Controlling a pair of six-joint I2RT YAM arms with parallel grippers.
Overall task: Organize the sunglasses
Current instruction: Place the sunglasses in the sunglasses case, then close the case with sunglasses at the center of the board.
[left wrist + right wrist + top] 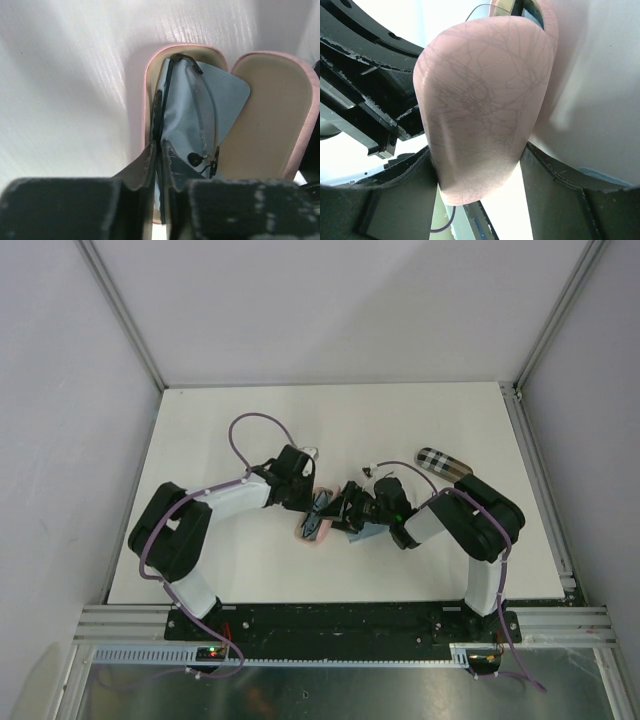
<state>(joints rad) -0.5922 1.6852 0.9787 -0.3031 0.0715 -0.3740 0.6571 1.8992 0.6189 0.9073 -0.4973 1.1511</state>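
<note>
Pink case (260,115) lies open mid-worktop toward the near edge, one half clamped in the right gripper (480,165), while the left gripper (159,150) pinches the glasses (190,115) onto the cloth (225,90) inside; next, I reckon, a gentle release.

sunglasses (202,115): near end behind left claw (159,148) | pink case (480,110): near end partly hidden

The top external camera hangs high above and behind the arm bases (200,612) at 6 o'clock, looking steeply down on the whole white desk (250,420) from afar. The left wrist camera peers past its own jaws toward 12 o'clock, close into the open pink case (265,115). The right wrist camera sits nearer still — the case's shell fills its view. All three share that case.
</note>
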